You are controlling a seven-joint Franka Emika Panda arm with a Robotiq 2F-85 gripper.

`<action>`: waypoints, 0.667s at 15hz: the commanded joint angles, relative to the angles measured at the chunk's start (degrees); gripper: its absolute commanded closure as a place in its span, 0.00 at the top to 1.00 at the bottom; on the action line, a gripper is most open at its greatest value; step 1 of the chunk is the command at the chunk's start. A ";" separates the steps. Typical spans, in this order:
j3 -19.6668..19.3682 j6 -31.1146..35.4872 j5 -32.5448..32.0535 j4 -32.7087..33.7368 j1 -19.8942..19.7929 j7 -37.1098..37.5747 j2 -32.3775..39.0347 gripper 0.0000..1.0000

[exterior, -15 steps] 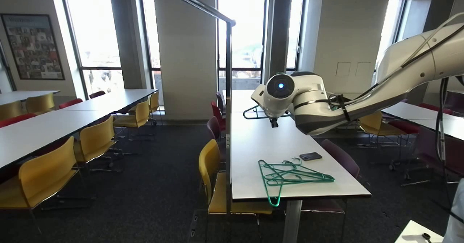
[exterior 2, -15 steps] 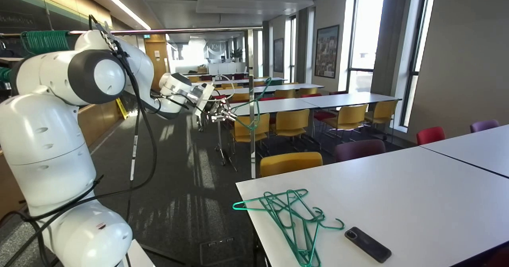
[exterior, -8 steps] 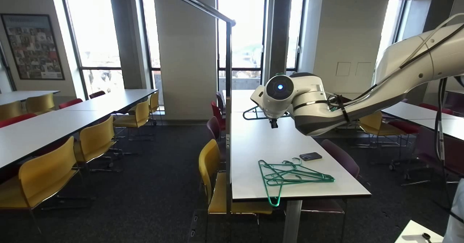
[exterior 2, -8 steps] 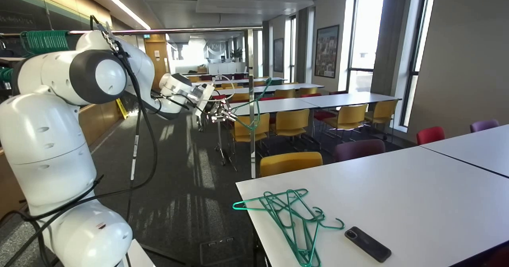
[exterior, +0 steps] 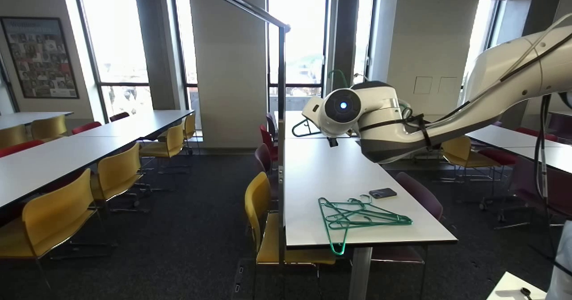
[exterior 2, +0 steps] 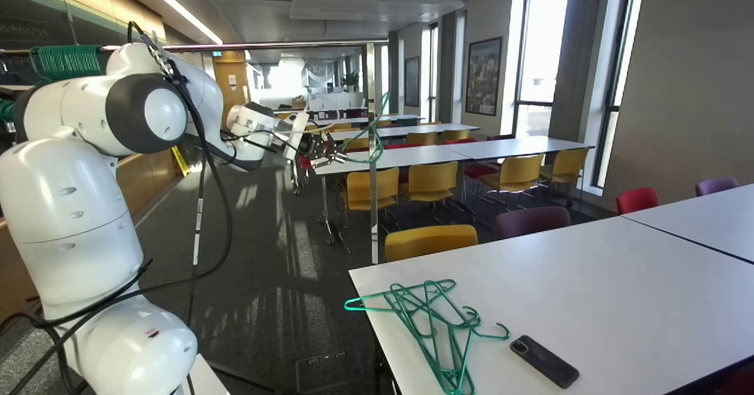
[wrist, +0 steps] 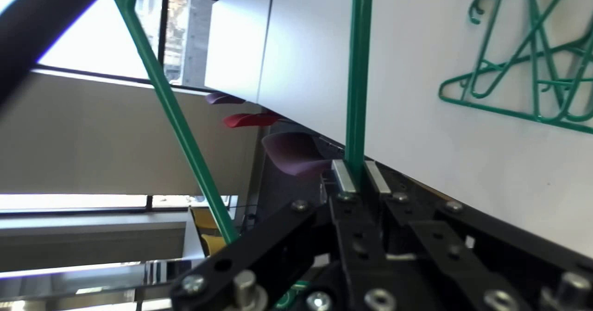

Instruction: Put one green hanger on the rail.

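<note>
The claw pinches one bar of a green hanger, with a finger tight on each side. That bar sticks out past the claw's tips, and another bar of the same hanger slants off to one side. In an exterior view, part of this hanger reaches higher than the claw. The grey metal rail is higher than the claw, and the held hanger is apart from it. Its thin post stands near the claw, with a gap between it and the hanger. A tight row of green hangers hangs on the rail, well away from the claw. Lower than the claw is a white table with a messy pile of green hangers on it; one corner pokes past the table's edge. A dark smartphone lies just beside the pile. A yellow chair is lower than the claw too.
</note>
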 commanded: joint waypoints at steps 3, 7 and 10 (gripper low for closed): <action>3.29 -8.71 -12.45 12.47 3.77 -10.50 4.22 0.02; 4.43 -10.30 -20.78 17.99 6.06 -15.39 7.86 0.02; 4.49 -11.65 -25.27 21.68 7.81 -19.05 11.03 0.02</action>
